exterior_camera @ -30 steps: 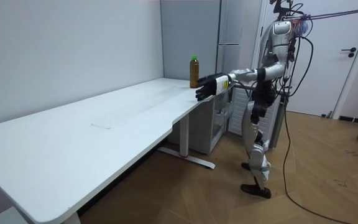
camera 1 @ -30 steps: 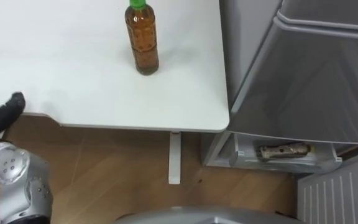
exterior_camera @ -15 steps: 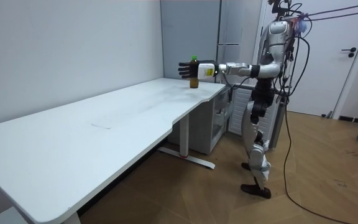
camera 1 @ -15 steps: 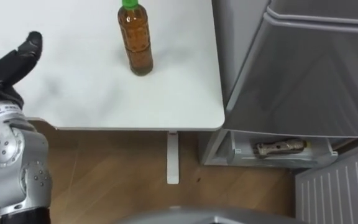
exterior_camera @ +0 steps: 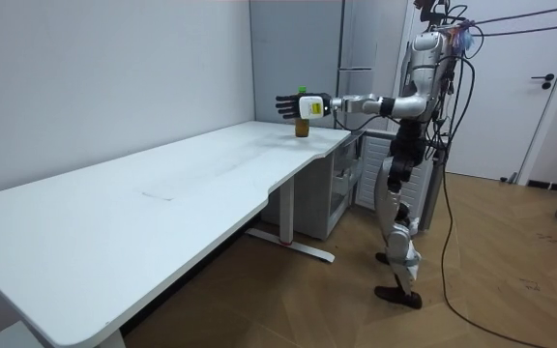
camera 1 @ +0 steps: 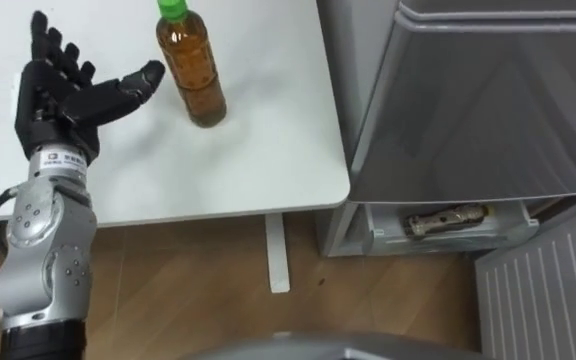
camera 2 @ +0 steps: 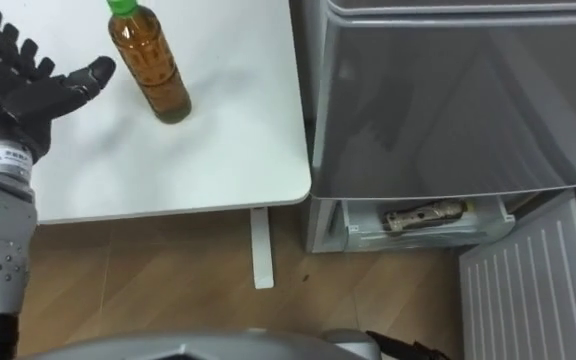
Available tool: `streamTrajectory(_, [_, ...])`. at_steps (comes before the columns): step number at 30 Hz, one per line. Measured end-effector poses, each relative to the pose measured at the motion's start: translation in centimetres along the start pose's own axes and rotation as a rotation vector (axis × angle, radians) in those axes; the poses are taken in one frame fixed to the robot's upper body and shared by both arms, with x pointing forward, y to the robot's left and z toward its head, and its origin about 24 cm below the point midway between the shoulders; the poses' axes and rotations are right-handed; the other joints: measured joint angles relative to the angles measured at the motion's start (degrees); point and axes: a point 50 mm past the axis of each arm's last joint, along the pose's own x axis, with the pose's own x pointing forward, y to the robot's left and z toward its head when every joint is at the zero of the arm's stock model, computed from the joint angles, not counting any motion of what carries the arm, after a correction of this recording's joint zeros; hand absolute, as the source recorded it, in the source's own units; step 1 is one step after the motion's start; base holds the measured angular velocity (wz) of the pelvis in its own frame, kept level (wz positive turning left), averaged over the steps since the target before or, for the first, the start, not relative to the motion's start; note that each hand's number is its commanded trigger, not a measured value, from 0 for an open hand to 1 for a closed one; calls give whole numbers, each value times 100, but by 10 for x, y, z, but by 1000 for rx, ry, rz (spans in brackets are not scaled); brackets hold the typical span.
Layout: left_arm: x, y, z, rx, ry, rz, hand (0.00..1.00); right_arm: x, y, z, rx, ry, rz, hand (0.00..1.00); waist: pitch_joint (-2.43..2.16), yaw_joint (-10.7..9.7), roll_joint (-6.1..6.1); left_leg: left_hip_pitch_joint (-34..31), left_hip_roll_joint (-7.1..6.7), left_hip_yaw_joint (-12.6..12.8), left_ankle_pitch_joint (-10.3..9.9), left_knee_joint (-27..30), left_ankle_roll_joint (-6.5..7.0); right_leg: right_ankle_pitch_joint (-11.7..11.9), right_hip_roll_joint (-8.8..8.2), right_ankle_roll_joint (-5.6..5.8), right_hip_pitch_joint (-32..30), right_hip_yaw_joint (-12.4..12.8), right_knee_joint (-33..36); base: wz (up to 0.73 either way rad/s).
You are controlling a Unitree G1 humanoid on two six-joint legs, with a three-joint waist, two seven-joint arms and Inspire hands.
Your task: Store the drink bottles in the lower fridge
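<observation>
1. Left of the bottle (camera 1: 190, 70), in the left eye view, my left hand (camera 1: 63, 90) is splayed wide and holds nothing, its thumb tip just short of it. The bottle stands upright on the table (camera 1: 268, 160). I'd slide right and close round its body, below the cap.
2. Right eye view: right of the bottle comes the table edge, then the fridge (camera 2: 448, 100), with a second bottle (camera 2: 418, 215) lying low inside.
3. Room view: beyond the bottle is the grey fridge, and nearer the camera the long white table top stretches out.

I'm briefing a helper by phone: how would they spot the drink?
Find the white table beside the grey fridge. Near its fridge-side end stands a bottle of amber drink with a green cap, just right of the open black left hand.
</observation>
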Motion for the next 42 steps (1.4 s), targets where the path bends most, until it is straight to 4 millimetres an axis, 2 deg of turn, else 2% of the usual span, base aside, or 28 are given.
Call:
streamTrajectory(7, [2,-4,-2,8,31,-48,0,0,1,1,-1,8,-5,0,-8,-112,-3,7,37,39,0,0,-1,15,34,-22,2,14,-1,0])
streamTrajectory(21, [1,-8,-4,64,46,-110,0,0,1,0,7,20,-1,0,-17,-120,-21,3,48,62,0,2,-3,15,45,-24,-11,32,-6,0])
streamTrajectory(29, [1,-9,-14,67,97,-122,0,0,0,-1,8,24,-1,0,-18,-112,-28,-3,53,66,0,9,-3,20,50,-32,-20,28,13,0])
streamTrajectory(32, [1,-10,-15,122,100,-119,0,0,0,0,7,19,-3,0,-24,-135,-14,-12,54,59,0,28,-4,25,47,-38,-18,11,16,0])
streamTrajectory(36, [2,-11,-15,195,95,-94,0,0,1,4,1,8,-3,0,-56,-204,38,-1,60,65,-2,27,-6,27,52,-41,-23,13,37,0])
streamTrajectory(42, [9,-15,-7,247,54,-80,0,0,0,6,0,-1,6,0,-51,-266,113,22,63,70,0,-9,-12,28,58,-41,-42,21,81,0])
